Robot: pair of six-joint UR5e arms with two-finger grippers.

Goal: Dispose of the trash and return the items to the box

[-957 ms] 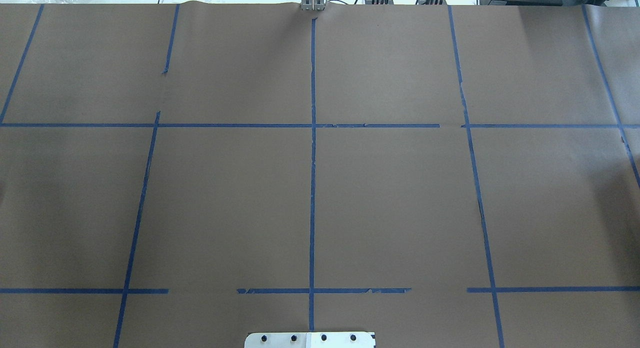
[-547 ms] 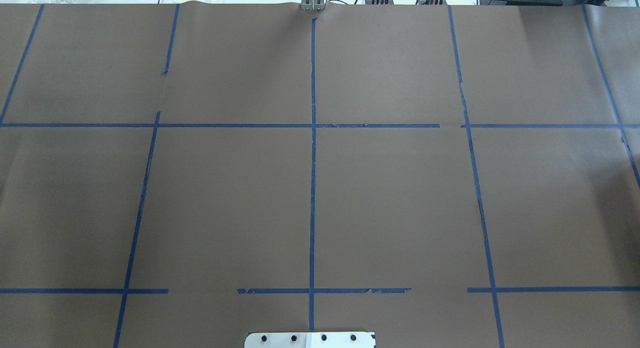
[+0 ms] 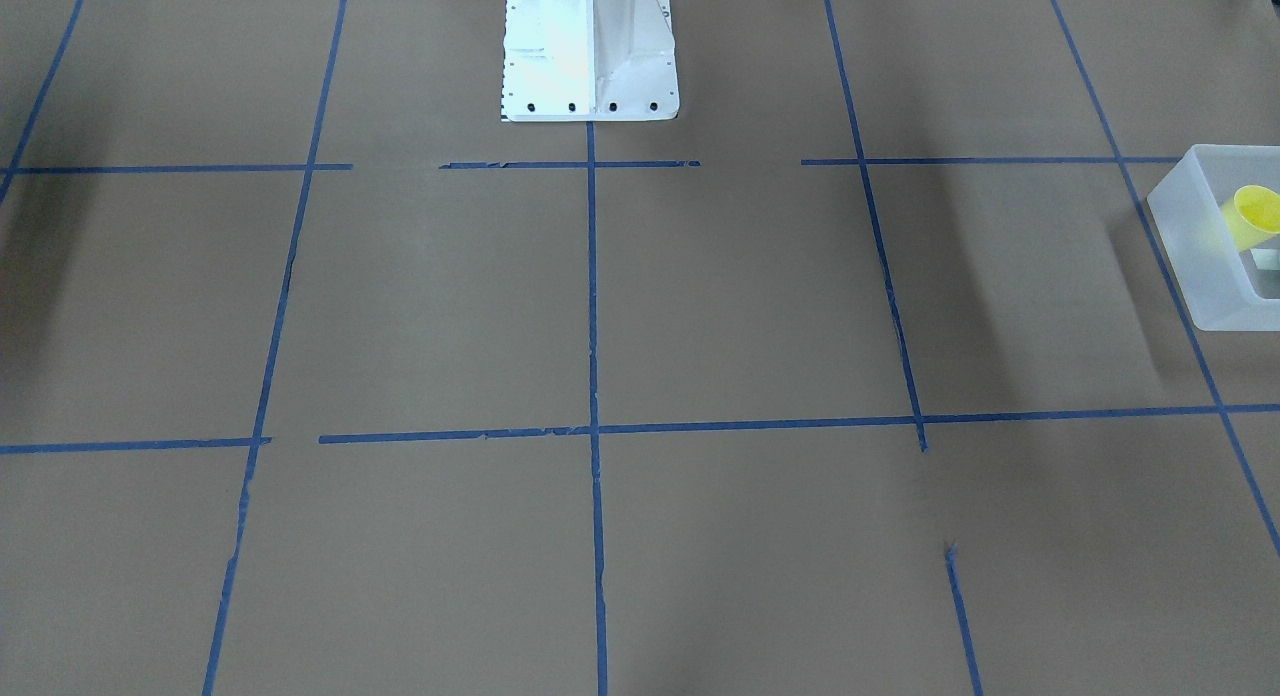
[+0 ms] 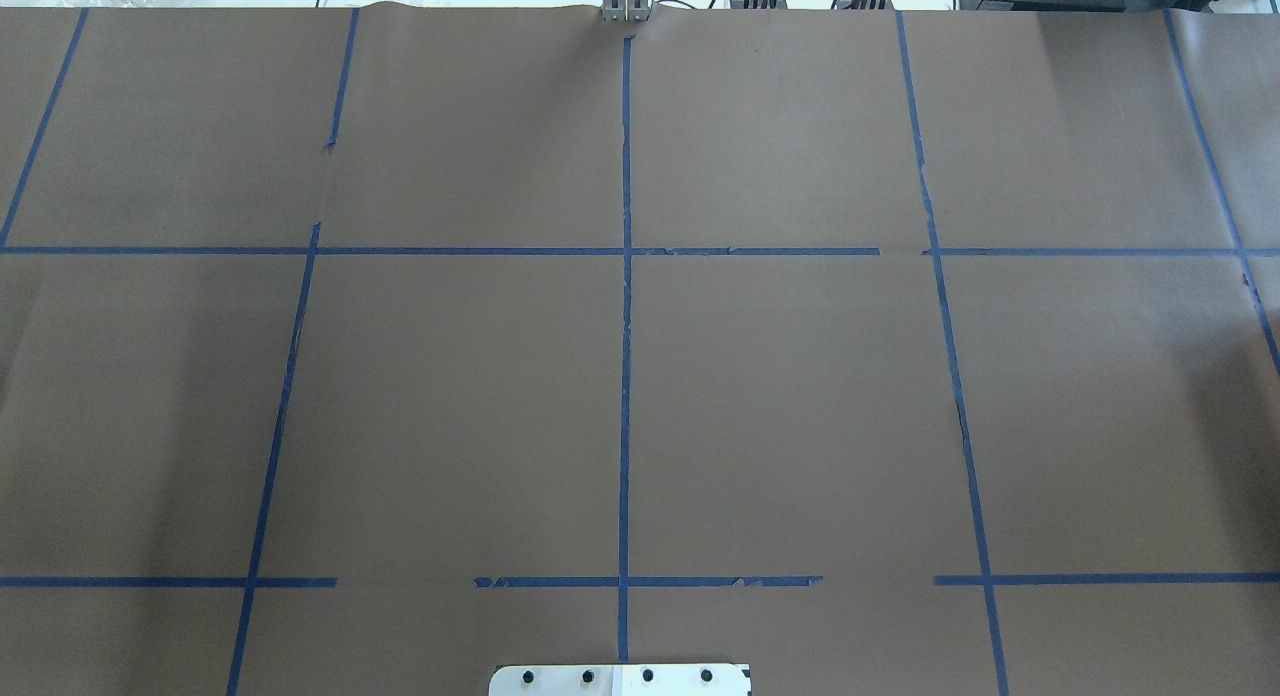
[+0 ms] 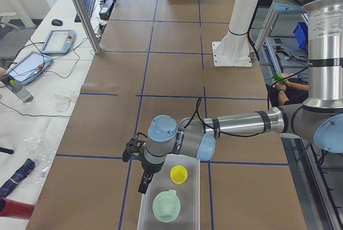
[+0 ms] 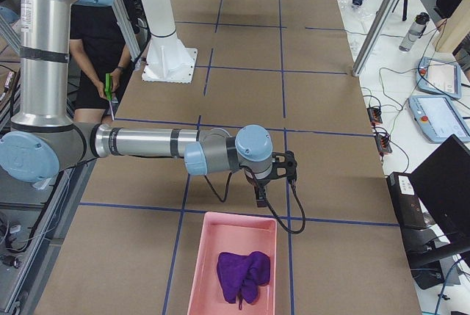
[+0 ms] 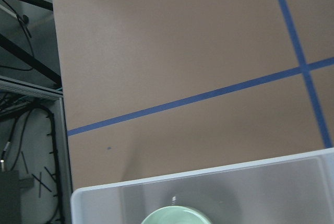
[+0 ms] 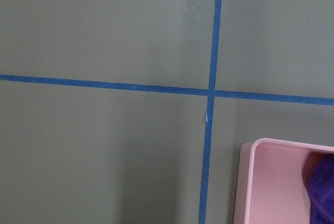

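The box (image 5: 188,209) is a translucent tub at the table's end on my left. The yellow cup (image 5: 178,174) and the mint-green bowl (image 5: 166,207) sit inside it. The box (image 3: 1196,238) and cup (image 3: 1256,216) also show at the front view's right edge. The left wrist view shows the box rim (image 7: 209,172) and the bowl (image 7: 175,216). My left gripper (image 5: 143,183) hangs over the box's outer edge beside the cup. My right gripper (image 6: 259,196) hovers just short of the pink tray. I cannot tell if either is open or shut.
A pink tray (image 6: 198,271) holding a purple cloth (image 6: 244,274) lies at the table's right end, also in the right wrist view (image 8: 266,182). The white robot pedestal (image 3: 588,51) stands mid-table. A metal post (image 5: 83,10) and operator gear line the far edge.
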